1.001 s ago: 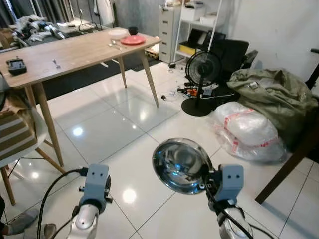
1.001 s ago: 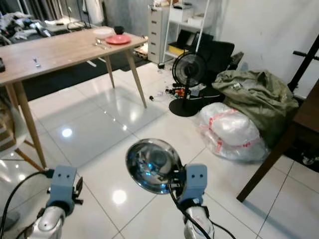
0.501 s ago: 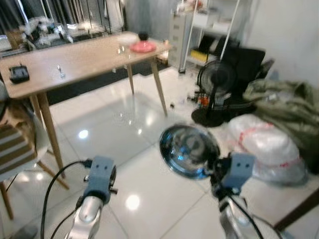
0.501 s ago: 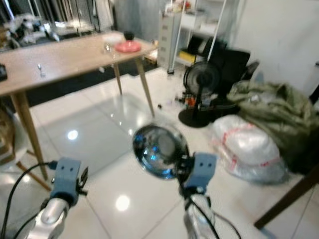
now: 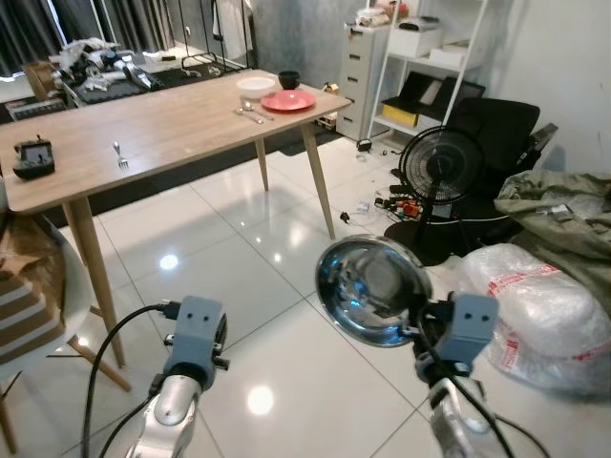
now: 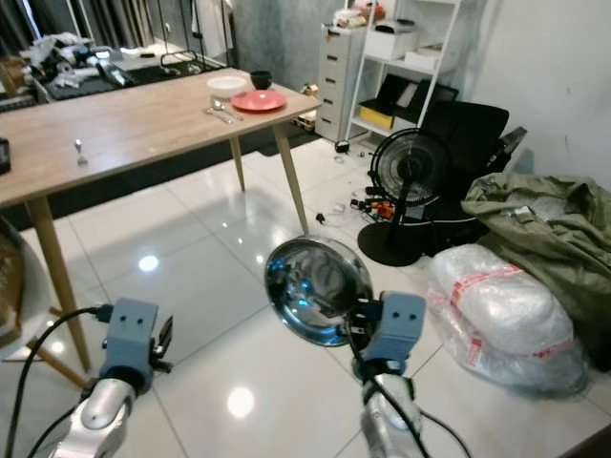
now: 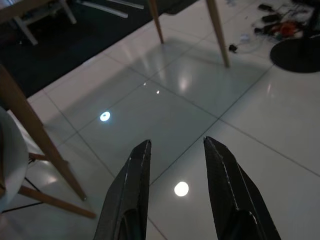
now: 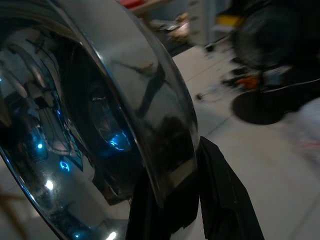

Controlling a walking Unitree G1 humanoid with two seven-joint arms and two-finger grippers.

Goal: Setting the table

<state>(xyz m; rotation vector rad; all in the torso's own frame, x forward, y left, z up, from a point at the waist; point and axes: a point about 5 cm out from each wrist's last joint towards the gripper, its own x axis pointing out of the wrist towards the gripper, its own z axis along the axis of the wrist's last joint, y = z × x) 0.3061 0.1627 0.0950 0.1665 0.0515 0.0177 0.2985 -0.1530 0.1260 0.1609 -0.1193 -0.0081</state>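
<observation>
Bowl [image 5: 374, 290] first: you carry this shiny steel one at lower centre, its rim pinched by your right gripper [image 8: 175, 200]. Your left gripper [image 7: 175, 185] hangs at lower left, fingers spread, holding nothing, above the tiled floor [image 5: 239, 258]. Farther off, at upper left, the tabletop [image 5: 162, 129] already holds a fork [image 5: 121, 153], with a red plate [image 5: 288, 99], a white bowl [image 5: 256, 86] and a dark cup [image 5: 288, 78] at its far end. You've yet to reach it and set your load down.
</observation>
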